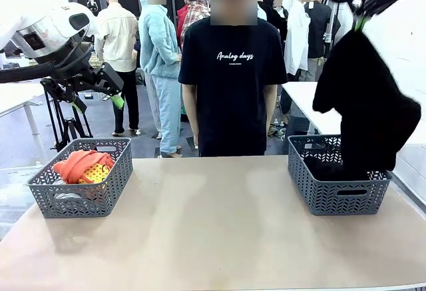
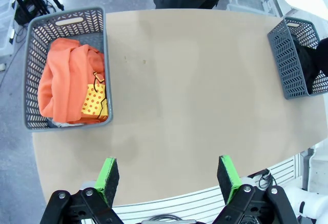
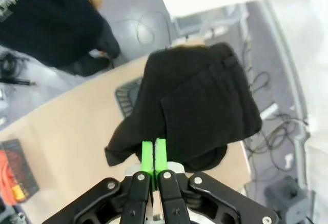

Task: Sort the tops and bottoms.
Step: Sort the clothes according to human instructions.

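From the front, two grey baskets stand on the desk (image 1: 213,231). The left basket (image 1: 81,191) holds an orange top (image 1: 76,163) with a yellow dotted patch; a pale bit of cloth shows low inside it through the wall. The right basket (image 1: 337,184) holds dark cloth, and one black garment (image 1: 363,101) hangs from the right gripper (image 1: 360,23) above it, its lower end reaching down into the basket. The left gripper (image 1: 118,99) is raised over the left side, well above its basket. A person in a black T-shirt (image 1: 231,81) stands at the far edge.

In the left wrist view, the left gripper (image 2: 167,175) has its jaws spread wide, grasping nothing, with bare desk (image 2: 195,96) below. The left basket (image 2: 66,70) contains the orange top (image 2: 66,83); the right basket (image 2: 298,57) sits at the far corner with black cloth inside.

In the right wrist view, the right gripper (image 3: 154,155) has its jaws clenched together on the black garment (image 3: 195,111), which hangs over the right basket (image 3: 124,97), largely hiding it. The orange top (image 3: 11,178) shows at the edge.
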`<state>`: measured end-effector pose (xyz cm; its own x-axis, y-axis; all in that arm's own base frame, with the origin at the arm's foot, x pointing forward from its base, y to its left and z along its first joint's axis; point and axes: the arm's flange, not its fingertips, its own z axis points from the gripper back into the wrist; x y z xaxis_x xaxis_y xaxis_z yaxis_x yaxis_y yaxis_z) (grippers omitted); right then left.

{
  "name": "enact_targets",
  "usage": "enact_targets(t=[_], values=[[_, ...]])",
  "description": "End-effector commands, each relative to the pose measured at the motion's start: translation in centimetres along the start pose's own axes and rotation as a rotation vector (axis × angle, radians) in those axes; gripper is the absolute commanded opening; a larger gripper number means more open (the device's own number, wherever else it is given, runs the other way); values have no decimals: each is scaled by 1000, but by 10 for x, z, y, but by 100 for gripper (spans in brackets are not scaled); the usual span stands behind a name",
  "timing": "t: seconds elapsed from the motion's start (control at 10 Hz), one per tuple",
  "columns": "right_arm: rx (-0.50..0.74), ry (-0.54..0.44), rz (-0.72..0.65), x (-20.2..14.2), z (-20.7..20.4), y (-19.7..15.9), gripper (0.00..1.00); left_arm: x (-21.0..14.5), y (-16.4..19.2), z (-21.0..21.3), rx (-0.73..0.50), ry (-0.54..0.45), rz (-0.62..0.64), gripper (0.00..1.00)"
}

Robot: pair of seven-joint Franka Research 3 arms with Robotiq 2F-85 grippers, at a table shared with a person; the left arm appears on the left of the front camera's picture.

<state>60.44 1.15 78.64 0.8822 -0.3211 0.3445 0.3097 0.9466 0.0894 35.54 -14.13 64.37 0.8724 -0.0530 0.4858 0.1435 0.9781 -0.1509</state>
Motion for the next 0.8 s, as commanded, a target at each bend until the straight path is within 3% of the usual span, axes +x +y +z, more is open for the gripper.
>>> enact_targets(t=[0.0,0.3,0.7], values=[[24,112,4,-19,-44,15,0,0,3,1,-7,0,-3,100],[58,163,17,-41,-75,32,0,0,3,1,-7,0,-3,100],[-20,341,-16,-73,-126,45,0,0,3,1,-7,0,-3,100]])
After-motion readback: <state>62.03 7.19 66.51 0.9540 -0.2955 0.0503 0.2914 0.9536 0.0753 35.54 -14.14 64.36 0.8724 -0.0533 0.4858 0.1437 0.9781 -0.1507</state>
